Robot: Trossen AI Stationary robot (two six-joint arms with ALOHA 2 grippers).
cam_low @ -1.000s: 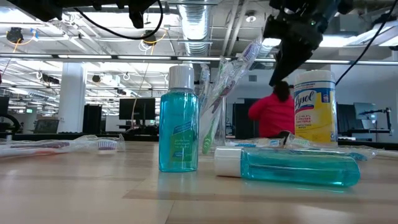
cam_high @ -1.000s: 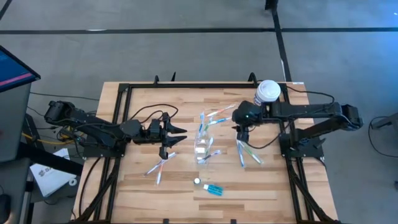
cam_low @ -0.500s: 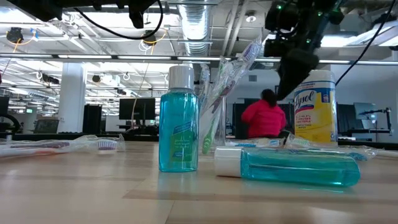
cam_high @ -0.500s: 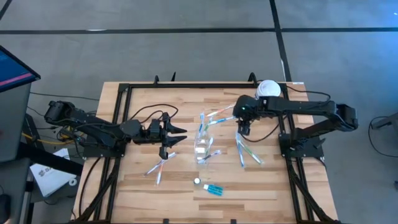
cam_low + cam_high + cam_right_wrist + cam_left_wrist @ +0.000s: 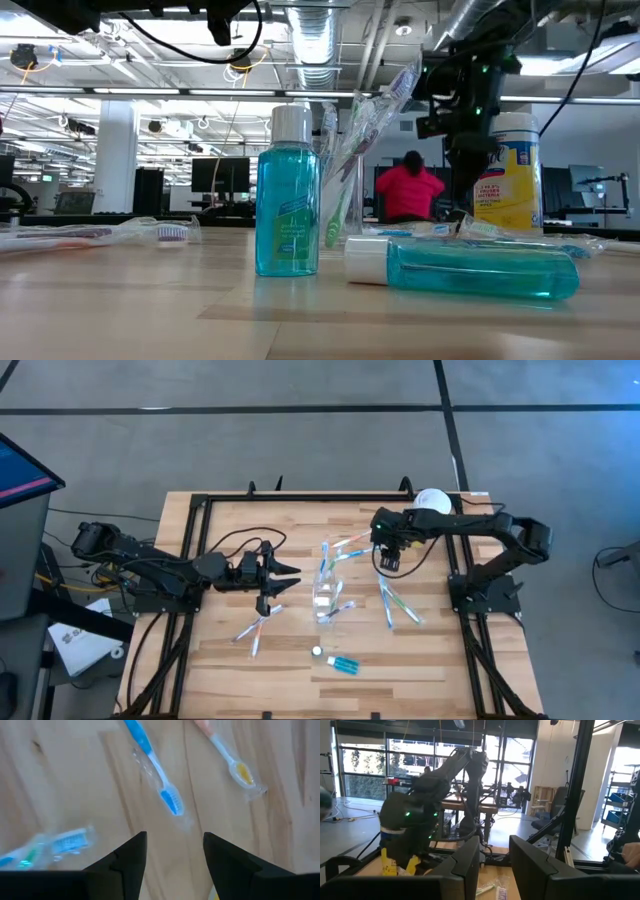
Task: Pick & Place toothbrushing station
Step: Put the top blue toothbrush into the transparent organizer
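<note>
A clear tumbler (image 5: 325,598) stands mid-table with several toothbrushes (image 5: 325,562) leaning in it; it also shows in the low view (image 5: 345,190). More toothbrushes lie loose at the far middle (image 5: 350,546), at the right (image 5: 395,603) and at the left (image 5: 256,630). One blue white-capped tube (image 5: 287,195) stands upright and another (image 5: 343,665) lies flat near the front edge. My right gripper (image 5: 388,558) is open and points down over a blue brush (image 5: 155,767) and a yellow-headed brush (image 5: 231,759), touching nothing. My left gripper (image 5: 288,580) is open and empty, left of the tumbler.
A yellow container with a white lid (image 5: 432,501) stands at the far right, partly under my right arm; it also shows in the low view (image 5: 508,175). A black frame rail (image 5: 330,500) runs round the table. A person in red (image 5: 410,190) shows in the room behind.
My right gripper has come down and a little toward the table's far edge, staying open and pointing down. The person in red has walked leftward in the room.
</note>
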